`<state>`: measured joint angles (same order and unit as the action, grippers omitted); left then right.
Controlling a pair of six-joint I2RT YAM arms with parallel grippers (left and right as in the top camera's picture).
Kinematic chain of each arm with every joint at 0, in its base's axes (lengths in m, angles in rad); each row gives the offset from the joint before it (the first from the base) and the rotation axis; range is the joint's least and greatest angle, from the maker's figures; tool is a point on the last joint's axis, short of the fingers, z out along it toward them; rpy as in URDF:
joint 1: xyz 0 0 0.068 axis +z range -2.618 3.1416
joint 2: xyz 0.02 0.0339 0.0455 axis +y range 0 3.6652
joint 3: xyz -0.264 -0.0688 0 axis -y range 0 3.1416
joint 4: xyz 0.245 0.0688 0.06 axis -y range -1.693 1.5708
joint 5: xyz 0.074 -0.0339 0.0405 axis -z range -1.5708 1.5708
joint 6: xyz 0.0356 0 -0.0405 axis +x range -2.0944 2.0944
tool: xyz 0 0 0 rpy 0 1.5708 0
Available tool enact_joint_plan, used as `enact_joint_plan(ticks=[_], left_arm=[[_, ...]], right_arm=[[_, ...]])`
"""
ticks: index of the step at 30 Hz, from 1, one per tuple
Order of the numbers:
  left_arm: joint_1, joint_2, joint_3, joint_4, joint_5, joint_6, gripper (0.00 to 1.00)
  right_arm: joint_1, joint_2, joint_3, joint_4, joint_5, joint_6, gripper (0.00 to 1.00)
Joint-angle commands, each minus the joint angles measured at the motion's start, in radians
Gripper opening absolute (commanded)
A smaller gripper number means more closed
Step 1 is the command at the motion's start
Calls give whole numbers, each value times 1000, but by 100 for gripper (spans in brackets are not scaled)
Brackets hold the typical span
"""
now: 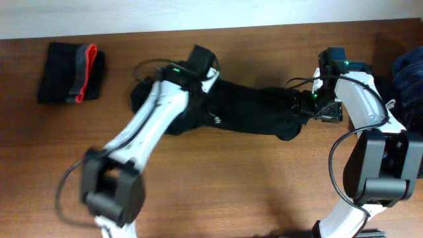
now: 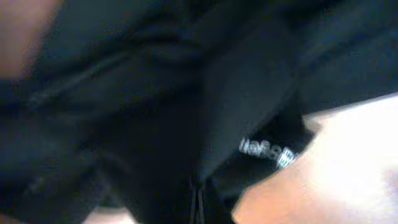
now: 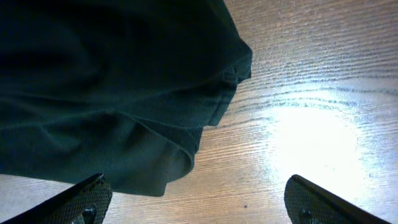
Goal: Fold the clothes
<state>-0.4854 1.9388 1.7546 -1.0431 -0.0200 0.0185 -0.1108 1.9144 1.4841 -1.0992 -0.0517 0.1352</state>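
A large black shirt lies bunched in a long heap across the middle of the table. My left gripper is over its left half. In the left wrist view black fabric fills the frame, with a small white logo; my fingers look pressed together on the cloth. My right gripper is at the shirt's right end. It is open wide just above the wood, with the shirt's hem beside its left finger and nothing held.
A folded black garment with a grey and red band lies at the far left. Dark blue clothes are piled at the right edge. The wooden table shows bare wood in front of the shirt.
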Motion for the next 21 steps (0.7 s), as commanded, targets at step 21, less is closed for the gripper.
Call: enact_joint_plan(ticks=[21], left_arm=[[4,-236,-366,-359,170,-85,21]], right_arm=[[0,-24,-3,-61,-10,4,100]])
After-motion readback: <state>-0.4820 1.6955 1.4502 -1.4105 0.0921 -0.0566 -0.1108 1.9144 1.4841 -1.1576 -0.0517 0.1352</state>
